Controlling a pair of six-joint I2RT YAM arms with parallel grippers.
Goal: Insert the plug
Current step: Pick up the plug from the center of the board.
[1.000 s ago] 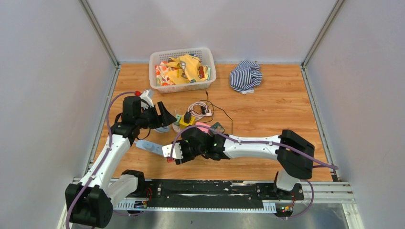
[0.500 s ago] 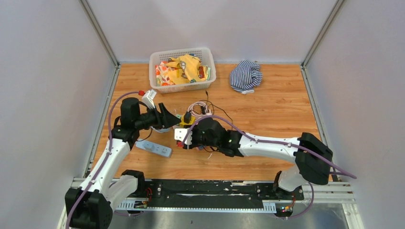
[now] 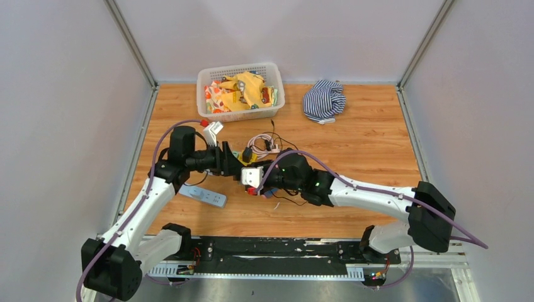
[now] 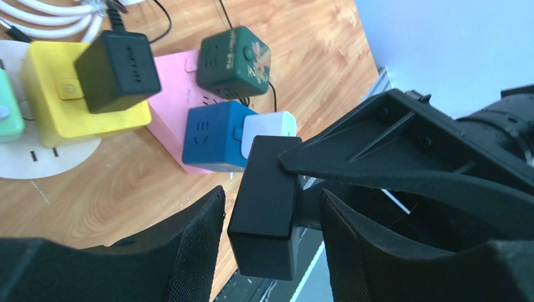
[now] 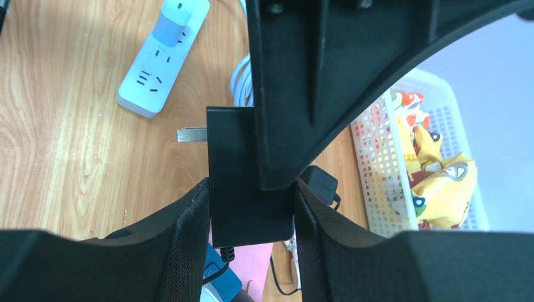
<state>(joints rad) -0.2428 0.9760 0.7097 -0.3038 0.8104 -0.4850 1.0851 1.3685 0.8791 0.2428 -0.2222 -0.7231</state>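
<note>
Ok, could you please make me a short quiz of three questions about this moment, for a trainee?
1. True or false: the right tool is shut on the black adapter.
2. Choose one: what is plugged into the yellow cube socket? A) a black plug; B) a white plug; C) nothing.
3. Fill in: the white power strip lies on the table on the ___ arm's side.

Key: 1 true; 2 A; 3 left.
</note>
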